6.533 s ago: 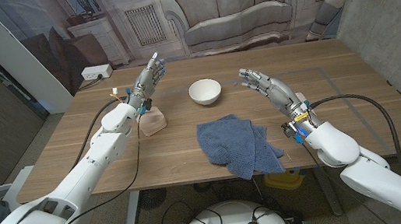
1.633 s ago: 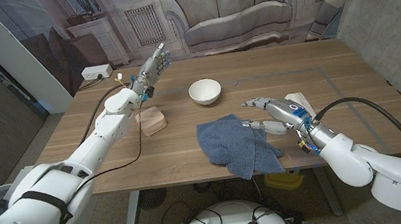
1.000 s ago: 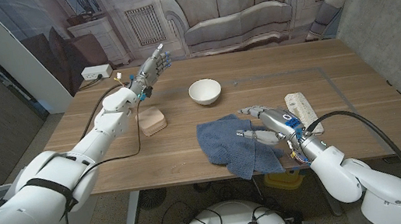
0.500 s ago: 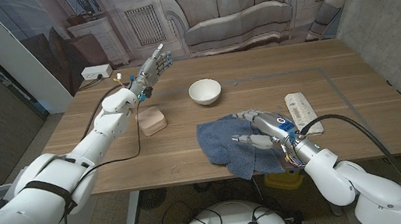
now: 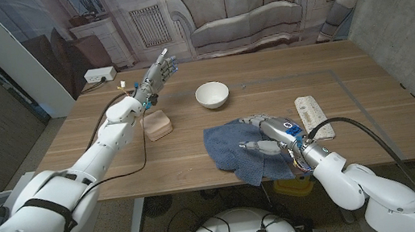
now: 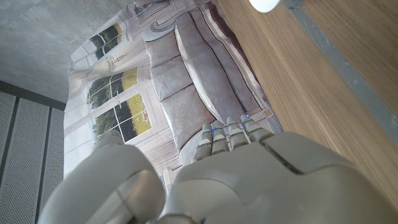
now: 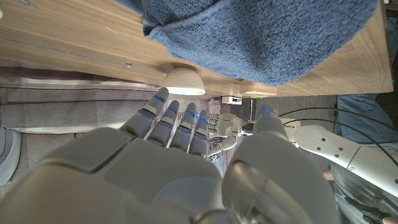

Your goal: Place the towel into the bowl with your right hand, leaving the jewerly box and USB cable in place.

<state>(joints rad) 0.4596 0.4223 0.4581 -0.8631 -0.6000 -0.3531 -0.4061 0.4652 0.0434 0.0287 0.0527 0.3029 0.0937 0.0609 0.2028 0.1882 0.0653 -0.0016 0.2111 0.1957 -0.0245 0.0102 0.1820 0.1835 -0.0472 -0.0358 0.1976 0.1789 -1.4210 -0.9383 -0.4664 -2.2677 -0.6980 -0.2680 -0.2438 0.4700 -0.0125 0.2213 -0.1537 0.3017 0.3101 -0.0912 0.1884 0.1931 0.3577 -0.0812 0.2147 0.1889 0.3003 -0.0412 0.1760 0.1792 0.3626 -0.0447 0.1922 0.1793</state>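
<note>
Head view: the blue towel (image 5: 238, 151) lies crumpled on the worktop (image 5: 157, 160), at 6 o'clock from the white bowl (image 5: 212, 94). The right hand (image 5: 268, 132) sits over the towel's 3 o'clock edge, fingers spread, gripping nothing. The left hand (image 5: 154, 74) is raised at 10 o'clock from the bowl, fingers apart and empty; the tan jewelry box (image 5: 159, 125) lies at 8 o'clock from the bowl. A white remote (image 5: 312, 109) rests at 3 o'clock from the right hand.

Left wrist view: the left hand's (image 6: 230, 168) fingers extend straight.

Right wrist view: the right hand's (image 7: 168, 155) fingers are parted, with towel (image 7: 261, 37) and bowl (image 7: 183, 81) beyond them.
</note>
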